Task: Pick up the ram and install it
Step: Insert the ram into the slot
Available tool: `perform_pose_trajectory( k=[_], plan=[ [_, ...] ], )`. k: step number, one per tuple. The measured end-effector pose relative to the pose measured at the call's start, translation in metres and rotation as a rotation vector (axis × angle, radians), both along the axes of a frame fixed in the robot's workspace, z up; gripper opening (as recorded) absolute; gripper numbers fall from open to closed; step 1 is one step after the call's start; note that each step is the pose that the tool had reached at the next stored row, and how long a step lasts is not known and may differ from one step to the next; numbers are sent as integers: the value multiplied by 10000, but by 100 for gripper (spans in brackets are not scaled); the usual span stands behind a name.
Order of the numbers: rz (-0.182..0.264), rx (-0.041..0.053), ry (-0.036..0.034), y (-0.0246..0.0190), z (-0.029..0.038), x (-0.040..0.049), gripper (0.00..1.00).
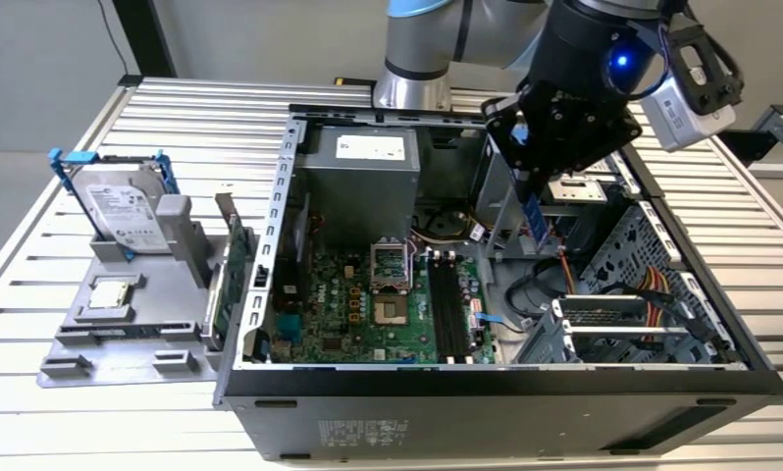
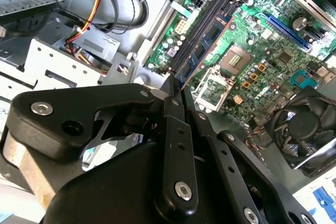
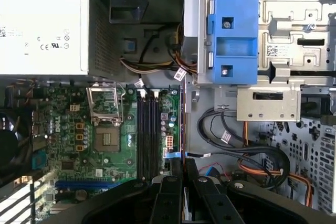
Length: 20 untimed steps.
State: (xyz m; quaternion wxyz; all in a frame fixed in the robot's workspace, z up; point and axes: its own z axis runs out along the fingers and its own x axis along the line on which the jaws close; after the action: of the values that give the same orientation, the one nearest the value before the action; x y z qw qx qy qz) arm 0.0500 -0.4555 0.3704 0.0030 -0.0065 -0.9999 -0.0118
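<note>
The ram is a thin blue-green stick hanging upright from my gripper, which is shut on its upper end. It is held above the open computer case, to the exterior view's right of the black memory slots on the motherboard and well above them. In the second wrist view the ram runs out from between the fingers of the gripper over the slots. In the first wrist view the ram appears edge-on beyond the gripper, beside the slots.
The power supply sits at the back of the case. A blue drive bracket and coloured cables lie on the exterior view's right. A hard drive and a green card stand on a grey holder outside. A fan adjoins the motherboard.
</note>
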Motion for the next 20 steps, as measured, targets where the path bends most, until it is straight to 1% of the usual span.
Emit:
perform_pose_trajectory(
  k=[7, 20],
  plan=[
    [-100, 0, 0, 0, -15, 16, 0],
    [-103, 1, 0, 0, -31, 18, 0]
  ],
)
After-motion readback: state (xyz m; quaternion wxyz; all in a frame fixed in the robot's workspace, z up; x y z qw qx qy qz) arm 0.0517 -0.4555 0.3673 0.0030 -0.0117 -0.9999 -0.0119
